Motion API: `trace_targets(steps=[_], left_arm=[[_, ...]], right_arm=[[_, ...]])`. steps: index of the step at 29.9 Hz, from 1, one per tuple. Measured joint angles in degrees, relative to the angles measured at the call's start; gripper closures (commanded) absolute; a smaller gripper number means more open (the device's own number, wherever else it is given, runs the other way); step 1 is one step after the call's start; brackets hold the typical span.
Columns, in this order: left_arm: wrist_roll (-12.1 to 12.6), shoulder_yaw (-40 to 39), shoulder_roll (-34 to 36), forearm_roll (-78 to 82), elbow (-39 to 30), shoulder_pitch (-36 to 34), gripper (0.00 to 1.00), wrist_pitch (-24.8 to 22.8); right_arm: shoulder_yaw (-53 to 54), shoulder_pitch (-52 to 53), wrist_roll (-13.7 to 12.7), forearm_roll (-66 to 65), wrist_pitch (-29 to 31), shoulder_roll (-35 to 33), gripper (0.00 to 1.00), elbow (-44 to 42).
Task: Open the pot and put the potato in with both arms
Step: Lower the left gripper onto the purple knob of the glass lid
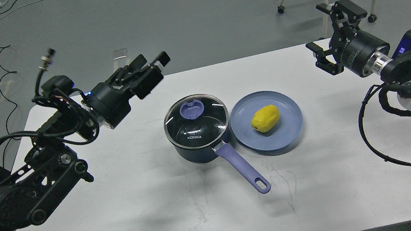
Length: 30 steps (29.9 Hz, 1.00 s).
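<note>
Pot (pixel 196 132) lid knob (pixel 191 109) is small and smooth: the spread left end effector (pixel 152 62) may slip; the spread right end effector (pixel 330 33) may roll the potato (pixel 265 118) off its plate (pixel 289 128)

Near mid-bench we note a small dark navy saucepan (pixel 197 140), upright, its KONKA glass lid (pixel 196 121) seated flat with the purple knob (pixel 191 109) toward the far-left rim. The long purple handle (pixel 242 168), a hole at its end, points toward us and rightward. Just right of the pan, a bright yellow, lumpy, egg-shaped potato (pixel 265 118) lies on its side on a shallow blue round plate (pixel 246 138).
</note>
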Motion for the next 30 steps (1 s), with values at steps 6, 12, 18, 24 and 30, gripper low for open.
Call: trace_targets(steps=[6,12,18,24,30], left_arm=[[0.2,8.8,-0.8,5.7,0.2,-1.8,0.02,1.3],[0.3,11.6,-4.3,10.2,5.1,-5.4,0.02,1.4],[0.2,12.6,-7.0,12.0,7.8,-6.1,0.02,1.5],[0.2,13.7,-8.7,12.1,11.7,-6.1,0.02,1.9],[0.3,14.2,-9.6,12.3,15.7,-6.2,0.02,3.8]], right_arm=[[0.1,-0.1,0.0,0.0,0.0,0.0,0.00,0.1],[0.1,-0.5,0.0,0.0,0.0,0.1,0.00,0.1],[0.4,-0.6,0.0,0.0,0.0,0.1,0.00,0.1],[0.5,-0.6,0.0,0.0,-0.1,0.1,0.00,0.0],[0.5,-0.6,0.0,0.0,-0.1,0.1,0.00,0.0]])
